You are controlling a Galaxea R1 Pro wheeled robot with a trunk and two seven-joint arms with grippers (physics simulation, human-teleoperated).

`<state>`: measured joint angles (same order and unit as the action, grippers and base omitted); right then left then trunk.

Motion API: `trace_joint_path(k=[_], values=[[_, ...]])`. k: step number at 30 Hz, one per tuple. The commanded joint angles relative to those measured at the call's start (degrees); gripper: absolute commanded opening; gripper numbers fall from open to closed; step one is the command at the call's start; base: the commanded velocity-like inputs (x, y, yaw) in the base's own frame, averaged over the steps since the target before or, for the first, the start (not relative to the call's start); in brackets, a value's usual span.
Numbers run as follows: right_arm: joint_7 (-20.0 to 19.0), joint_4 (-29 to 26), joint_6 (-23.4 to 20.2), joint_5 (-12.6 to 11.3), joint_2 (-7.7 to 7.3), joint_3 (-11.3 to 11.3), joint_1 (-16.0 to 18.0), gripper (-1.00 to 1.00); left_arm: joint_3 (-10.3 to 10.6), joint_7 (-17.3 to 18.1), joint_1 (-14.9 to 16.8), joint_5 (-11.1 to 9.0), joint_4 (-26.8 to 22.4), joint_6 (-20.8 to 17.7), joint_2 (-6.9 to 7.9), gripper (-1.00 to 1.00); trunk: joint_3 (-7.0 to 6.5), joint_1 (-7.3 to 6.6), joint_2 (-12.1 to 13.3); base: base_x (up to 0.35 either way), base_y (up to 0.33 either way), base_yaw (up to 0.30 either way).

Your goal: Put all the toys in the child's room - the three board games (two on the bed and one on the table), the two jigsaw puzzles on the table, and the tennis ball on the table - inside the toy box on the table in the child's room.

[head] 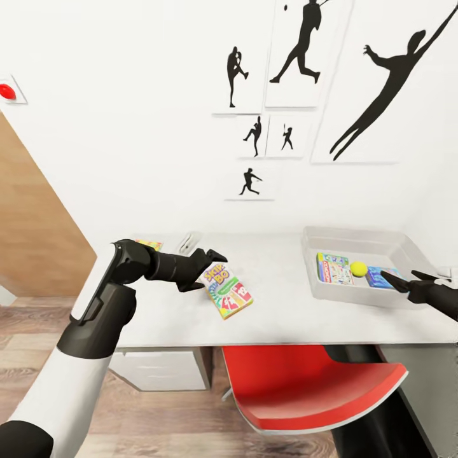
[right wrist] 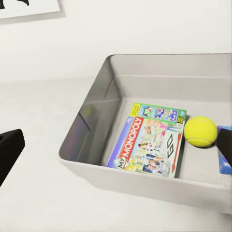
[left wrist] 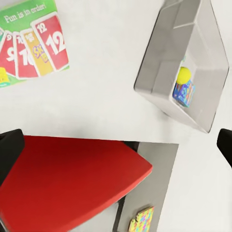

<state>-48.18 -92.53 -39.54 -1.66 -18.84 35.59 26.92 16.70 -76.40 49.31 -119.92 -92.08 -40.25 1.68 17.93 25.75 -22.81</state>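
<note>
your left claw [head: 213, 270] is open and empty near the skip-bo box [head: 225, 290], which lies flat on the middle of the bench [head: 280, 318], not yet at the toy box [head: 356, 243]. grasp it, carry it rightward with the grip firm, bring it level above the near wall, and lower it onto the free floor so it lies flat. a jigsaw sheet [head: 150, 244] waits at the bench's far left corner. inside the tray lie the monopoly box [head: 334, 268], the tennis ball [head: 359, 269] and a blue box [head: 380, 277]. your right claw [head: 395, 280] hovers spread and empty over the tray's right end; clear it first. the bench is glossy pale grey, a red chair [head: 305, 388] beneath, silhouette pictures [head: 299, 51] on white wall.
</note>
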Motion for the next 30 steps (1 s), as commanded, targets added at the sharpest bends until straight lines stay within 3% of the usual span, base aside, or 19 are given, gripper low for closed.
trace_joint_path(k=[1,13,16,18,19,22,30], values=[[-0.16,-0.02,-0.45,-0.15,0.26,0.04,0.07,1.0,-0.54,-0.4,-0.39,-0.23,-0.03,-0.51,0.34,1.0,0.01,0.04,-0.11,0.0,0.0,-0.116],[-0.16,-0.05,-0.01,-0.13,1.5,-0.09,0.06,1.0,-1.6,-0.3,-2.12,-0.23,-0.03,-0.53,1.83,1.0,-1.09,0.04,-0.11,0.0,0.026,-0.04],[-0.09,-0.03,0.2,-0.11,2.38,-0.41,0.06,1.0,-1.69,-0.29,-2.25,-0.23,-0.03,-0.52,2.02,1.0,-1.37,0.04,-0.11,0.0,0.118,-0.004],[-0.02,-0.03,0.22,-0.05,3.08,-1.38,0.06,1.0,-1.72,-0.27,-2.48,-0.23,-0.03,-0.51,2.22,1.0,-1.56,0.04,-0.11,0.0,0.224,-0.002],[0.16,-0.02,0.19,0.29,3.57,-3.46,0.06,1.0,-1.79,-0.25,-2.78,-0.2,-0.03,-0.49,2.35,1.0,-1.65,0.04,-0.11,0.0,0.283,-0.001],[0.31,-0.02,0.12,0.52,3.81,-5.31,0.06,1.0,-1.83,-0.23,-3.3,-0.15,-0.03,-0.46,2.74,1.0,-1.93,0.04,-0.11,0.0,0.311,0.0],[0.45,-0.02,0.02,0.7,3.9,-5.96,0.06,1.0,-1.77,-0.13,-4.01,-0.14,0.05,-0.39,3.49,1.0,-2.68,0.04,-0.11,0.032,0.334,0.0]])
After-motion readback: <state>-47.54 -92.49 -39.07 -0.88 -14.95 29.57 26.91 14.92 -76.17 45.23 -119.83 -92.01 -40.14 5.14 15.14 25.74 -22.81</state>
